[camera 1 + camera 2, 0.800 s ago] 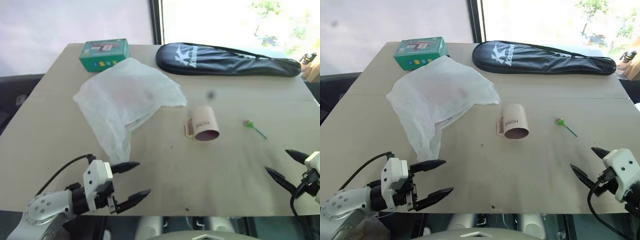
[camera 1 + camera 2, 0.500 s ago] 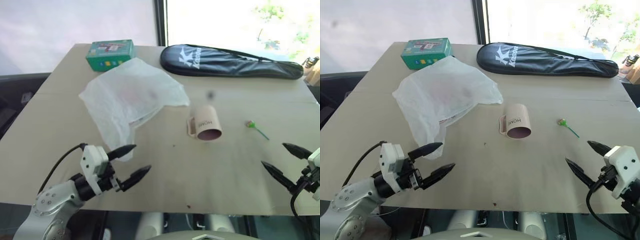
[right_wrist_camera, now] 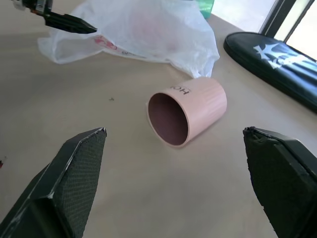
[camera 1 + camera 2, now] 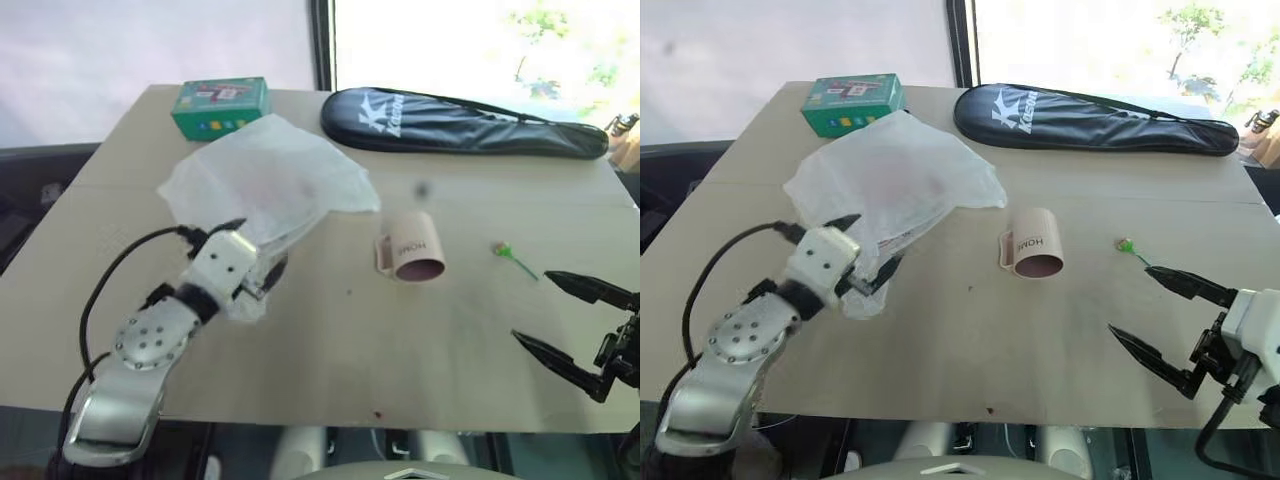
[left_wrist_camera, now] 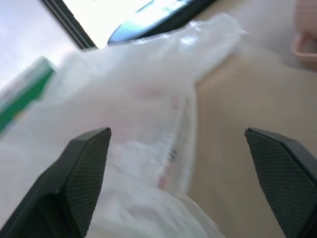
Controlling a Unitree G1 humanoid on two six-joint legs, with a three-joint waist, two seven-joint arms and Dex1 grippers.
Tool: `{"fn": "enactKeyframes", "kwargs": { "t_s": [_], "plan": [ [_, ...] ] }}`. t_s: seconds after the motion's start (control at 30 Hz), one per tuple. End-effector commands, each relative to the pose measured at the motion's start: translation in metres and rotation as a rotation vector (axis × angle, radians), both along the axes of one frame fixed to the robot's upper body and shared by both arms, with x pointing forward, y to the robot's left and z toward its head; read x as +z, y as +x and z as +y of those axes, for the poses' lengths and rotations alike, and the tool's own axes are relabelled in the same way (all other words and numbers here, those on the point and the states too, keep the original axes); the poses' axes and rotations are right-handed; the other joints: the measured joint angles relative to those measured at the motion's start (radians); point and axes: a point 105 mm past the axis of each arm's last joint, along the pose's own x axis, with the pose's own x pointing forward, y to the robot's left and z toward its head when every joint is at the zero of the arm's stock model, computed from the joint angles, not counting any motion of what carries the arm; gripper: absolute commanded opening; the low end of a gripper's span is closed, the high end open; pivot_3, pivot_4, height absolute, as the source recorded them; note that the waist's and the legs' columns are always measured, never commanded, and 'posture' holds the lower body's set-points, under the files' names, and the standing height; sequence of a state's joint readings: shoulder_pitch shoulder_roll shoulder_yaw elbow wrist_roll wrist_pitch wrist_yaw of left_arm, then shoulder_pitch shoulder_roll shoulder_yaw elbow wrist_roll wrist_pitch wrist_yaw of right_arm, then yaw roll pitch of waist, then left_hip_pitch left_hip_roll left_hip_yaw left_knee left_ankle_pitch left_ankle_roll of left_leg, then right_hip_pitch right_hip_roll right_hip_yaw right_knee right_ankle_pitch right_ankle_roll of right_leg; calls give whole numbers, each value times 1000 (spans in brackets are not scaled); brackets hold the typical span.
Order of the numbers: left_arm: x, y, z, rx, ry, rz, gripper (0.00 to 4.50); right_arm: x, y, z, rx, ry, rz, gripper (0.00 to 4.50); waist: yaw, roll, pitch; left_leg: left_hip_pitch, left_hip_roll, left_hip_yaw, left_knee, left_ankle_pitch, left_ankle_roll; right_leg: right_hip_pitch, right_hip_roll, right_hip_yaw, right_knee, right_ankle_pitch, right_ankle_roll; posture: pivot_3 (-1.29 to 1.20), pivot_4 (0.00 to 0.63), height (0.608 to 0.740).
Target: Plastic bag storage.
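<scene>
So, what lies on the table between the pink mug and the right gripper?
In the right eye view, only bare table lies between the pink mug and the right gripper. The small green item sits off to the side.

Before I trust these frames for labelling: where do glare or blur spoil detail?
Left and right eye views: the window behind the beige table is blown out white. Left eye view: a dark smudge floats above the pink mug. Left wrist view: the thin translucent white plastic bag is blurred. Right wrist view: mug sharp.
</scene>
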State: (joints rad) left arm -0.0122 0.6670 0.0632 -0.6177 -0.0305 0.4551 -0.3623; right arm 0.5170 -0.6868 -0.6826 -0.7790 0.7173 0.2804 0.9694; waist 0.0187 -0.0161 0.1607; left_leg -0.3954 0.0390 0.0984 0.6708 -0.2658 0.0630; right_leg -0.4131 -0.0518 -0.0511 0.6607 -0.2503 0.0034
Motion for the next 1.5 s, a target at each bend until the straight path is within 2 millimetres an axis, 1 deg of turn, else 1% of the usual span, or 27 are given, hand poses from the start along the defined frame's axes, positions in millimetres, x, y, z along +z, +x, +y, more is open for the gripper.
{"fn": "enactKeyframes", "kwargs": {
  "t_s": [0.03, 0.1, 0.17, 0.3, 0.4, 0.5, 0.57, 0.6, 0.63, 0.67, 0.7, 0.73, 0.77, 0.8, 0.83, 0.9, 0.97, 1.0, 1.1, 1.17, 1.2, 1.4, 1.5],
  "plan": [
    [-6, 29, 15, 159, 108, 24, 4500, 4, -1, 10, 37, -14, -26, 4465, 2, 0, 0, 1, 0, 0, 0, 0, 0, 1, 0, -1, 1, 0, 0, 0, 150, 740],
    [-16, 47, 21, 231, 189, 56, 4500, 1, 1, 11, 45, -17, -19, 4465, 1, 0, 0, 1, 0, 0, 0, 0, 0, 0, 1, -1, 1, 0, 1, 0, 150, 740],
    [-27, 57, 28, 278, 246, 108, 4500, 1, 1, 14, 51, -17, -21, 4465, -1, -1, 0, -1, 0, 0, 0, 0, 0, 0, 1, -1, 1, 2, 4, 0, 150, 740],
    [-31, 67, 30, 292, 285, 143, 4500, 3, 2, 21, 60, -2, -28, 4465, -4, -3, 1, -3, 0, 0, 0, 0, 0, -2, 1, 0, 0, 4, 1, 0, 150, 740],
    [-35, 76, 39, 322, 337, 186, 4500, 4, 1, 26, 64, 8, -29, 4465, -2, -3, 1, -3, 0, -1, 0, 1, -2, -2, 0, -1, 0, 4, 0, 0, 150, 740],
    [-36, 78, 34, 313, 307, 240, 4500, 4, 0, 28, 62, 7, -26, 4465, -2, -3, 1, -3, 0, -1, 0, 0, -1, -2, 0, -1, 1, 3, 2, 0, 150, 740],
    [-38, 77, 32, 301, 331, 250, 4500, 5, 0, 28, 56, 10, -28, 4465, -2, -3, 1, -3, 0, 0, 0, 1, -1, -2, 0, -1, 1, 3, 2, 0, 150, 740],
    [-40, 78, 32, 299, 354, 248, 3945, 5, 1, 29, 53, 15, -28, 4500, -3, -3, 1, -2, 0, 0, 0, 1, -1, -1, 0, -1, 1, 3, 2, 0, 150, 740],
    [-41, 79, 25, 270, 346, 237, 3469, 5, 1, 30, 54, 15, -25, 4500, -3, -3, 1, -2, 0, 0, 0, 1, -1, -1, -1, -1, 1, 3, 2, 0, 150, 740],
    [-34, 78, 14, 237, 251, 222, 2997, 4, 1, 31, 55, 13, -22, 4500, -3, -3, 1, -2, 0, 0, 0, 1, -1, -1, -1, -1, 1, 3, 2, 0, 150, 740],
    [-29, 77, 6, 213, 181, 212, 2635, 4, 1, 32, 55, 12, -19, 4500, -2, -3, 1, -2, 0, -1, 1, 1, -1, -1, -1, -1, 2, 3, 2, 0, 150, 740],
    [-16, 74, -4, 167, 71, 195, 2163, 4, 1, 33, 55, 11, -20, 4500, 0, -4, 1, -2, 0, 0, 1, 1, -1, -1, -1, -1, 2, 4, 1, 0, 150, 740],
    [-8, 71, -10, 137, 3, 185, 2163, 4, 1, 33, 54, 11, -21, 4500, 1, -5, 2, -3, 0, -1, 1, 1, -1, -1, -1, -1, 2, 4, 1, 0, 150, 740],
    [-3, 67, -8, 131, -5, 171, 2163, 5, 1, 34, 53, 14, -22, 4500, 0, -6, 2, -4, 0, -2, 2, 1, -1, -2, -1, -2, 2, 4, 1, 0, 150, 740],
    [0, 62, 0, 157, 15, 160, 2314, 5, 1, 34, 53, 14, -26, 4500, -2, -7, 3, -4, 0, -2, 3, 2, -3, -2, -1, -2, 2, 4, 1, 0, 150, 740],
    [-2, 54, 9, 183, 71, 157, 3085, 4, 2, 36, 53, 17, -26, 4500, -11, -6, 3, -4, 0, -2, 2, 3, -5, -2, -1, -2, 2, 4, 0, 0, 150, 740],
    [-1, 49, 9, 188, 75, 152, 4095, 4, 2, 36, 53, 19, -25, 4500, -11, -6, 3, -2, 1, -1, 0, 3, -5, -1, 0, -1, 2, 4, 0, 0, 150, 740],
    [0, 45, 5, 186, 59, 158, 4416, 3, 2, 36, 53, 20, -25, 4500, -6, -6, 3, -2, 1, -1, 0, 3, -5, -1, 0, -1, 2, 4, 0, 0, 150, 740],
    [-2, 34, -13, 135, 21, 188, 4470, 2, 4, 36, 55, 21, -24, 4500, 4, -7, 3, -3, 0, -2, 1, 3, -5, -1, -1, -2, 2, 3, 3, 0, 150, 740],
    [-7, 28, -20, 113, 30, 216, 4470, 2, 6, 35, 61, 16, -24, 4500, 7, -8, 3, -3, -1, -2, 3, 2, -2, 0, -2, -3, 2, 3, 3, 0, 150, 740],
    [-10, 26, -21, 115, 46, 222, 4470, 2, 6, 35, 63, 14, -25, 4500, 6, -8, 3, -3, -1, -2, 4, 1, -1, 0, -2, -3, 2, 3, 4, 0, 150, 740],
    [-28, 28, 4, 268, 222, 216, 4470, 3, 8, 36, 77, 12, -27, 4500, -3, -8, 3, -2, 0, -3, 3, 1, -1, 0, 0, -2, 2, 4, 2, 0, 150, 740],
    [-36, 33, 12, 310, 279, 214, 4470, 3, 9, 36, 80, 13, -26, 4500, -2, -8, 3, -2, 0, -3, 3, 1, -1, 0, 0, -2, 2, 4, 2, 0, 150, 740]
  ]
}}
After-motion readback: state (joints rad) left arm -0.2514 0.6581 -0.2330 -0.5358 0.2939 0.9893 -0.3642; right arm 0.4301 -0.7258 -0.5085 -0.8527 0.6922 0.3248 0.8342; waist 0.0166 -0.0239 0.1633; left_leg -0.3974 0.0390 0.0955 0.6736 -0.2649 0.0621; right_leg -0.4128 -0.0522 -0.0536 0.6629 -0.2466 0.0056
